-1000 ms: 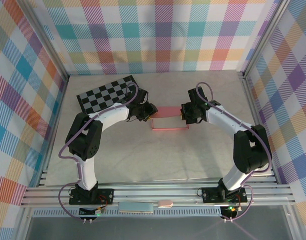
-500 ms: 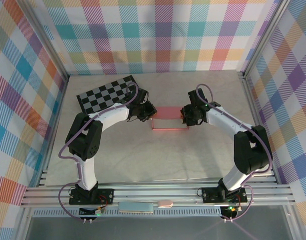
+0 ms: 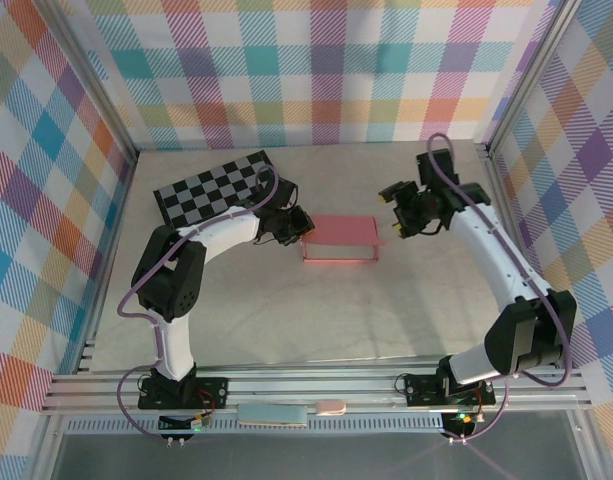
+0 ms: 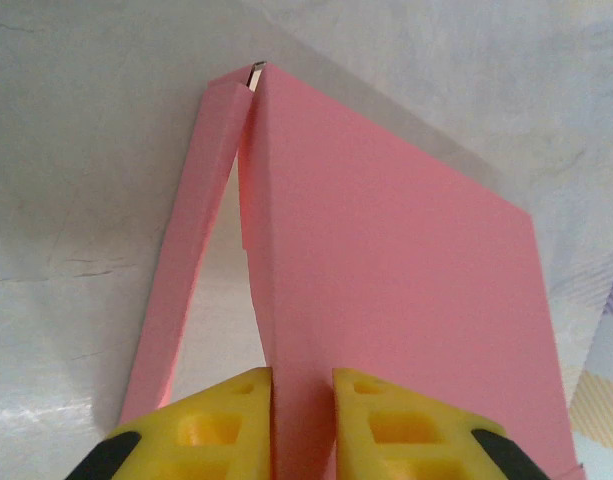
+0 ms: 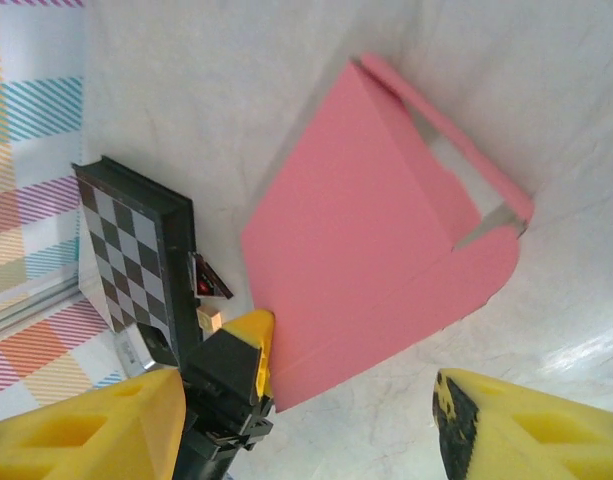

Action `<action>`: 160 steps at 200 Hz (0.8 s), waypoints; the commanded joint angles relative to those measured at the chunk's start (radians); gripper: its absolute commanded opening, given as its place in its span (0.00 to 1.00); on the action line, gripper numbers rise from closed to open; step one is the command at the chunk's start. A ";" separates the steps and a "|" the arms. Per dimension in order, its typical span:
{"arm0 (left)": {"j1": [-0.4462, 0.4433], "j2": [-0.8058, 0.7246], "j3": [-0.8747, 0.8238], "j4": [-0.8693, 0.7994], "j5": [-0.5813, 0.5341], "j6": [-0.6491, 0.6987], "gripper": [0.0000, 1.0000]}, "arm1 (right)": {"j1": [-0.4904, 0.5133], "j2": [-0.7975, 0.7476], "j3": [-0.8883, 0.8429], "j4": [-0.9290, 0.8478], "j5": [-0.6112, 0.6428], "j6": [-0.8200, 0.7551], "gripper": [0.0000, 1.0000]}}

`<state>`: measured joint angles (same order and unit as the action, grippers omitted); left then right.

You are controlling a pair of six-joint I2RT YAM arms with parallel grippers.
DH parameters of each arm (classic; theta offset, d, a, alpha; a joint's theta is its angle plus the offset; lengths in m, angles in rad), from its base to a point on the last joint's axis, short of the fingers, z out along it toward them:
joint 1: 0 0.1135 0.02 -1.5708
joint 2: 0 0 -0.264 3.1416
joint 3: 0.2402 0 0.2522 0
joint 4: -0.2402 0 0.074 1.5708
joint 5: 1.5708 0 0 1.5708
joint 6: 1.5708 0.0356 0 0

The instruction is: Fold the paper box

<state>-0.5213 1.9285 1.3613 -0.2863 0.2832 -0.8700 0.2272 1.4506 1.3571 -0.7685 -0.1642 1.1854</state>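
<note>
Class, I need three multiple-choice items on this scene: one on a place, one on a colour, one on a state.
1. The checkered board lies where from the paper box? A) farther back, leftward B) nearer, rightward C) under it
2. The box's colour? A) blue B) pink C) green
3. The right gripper is: A) shut on the box B) open, apart from the box C) shut on the board
Answers: 1 A, the top view shows it up-left; 2 B, pink card; 3 B, fingers spread, clear of the box.
</note>
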 commanded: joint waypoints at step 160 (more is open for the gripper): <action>-0.008 0.012 0.058 -0.142 -0.004 0.072 0.24 | -0.026 0.482 0.122 -0.087 -0.328 -0.545 0.45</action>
<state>-0.5205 1.9289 1.4052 -0.3981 0.2687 -0.8139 0.1959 1.9598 1.5063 -0.8547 -0.4446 0.6605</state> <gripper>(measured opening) 0.242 0.456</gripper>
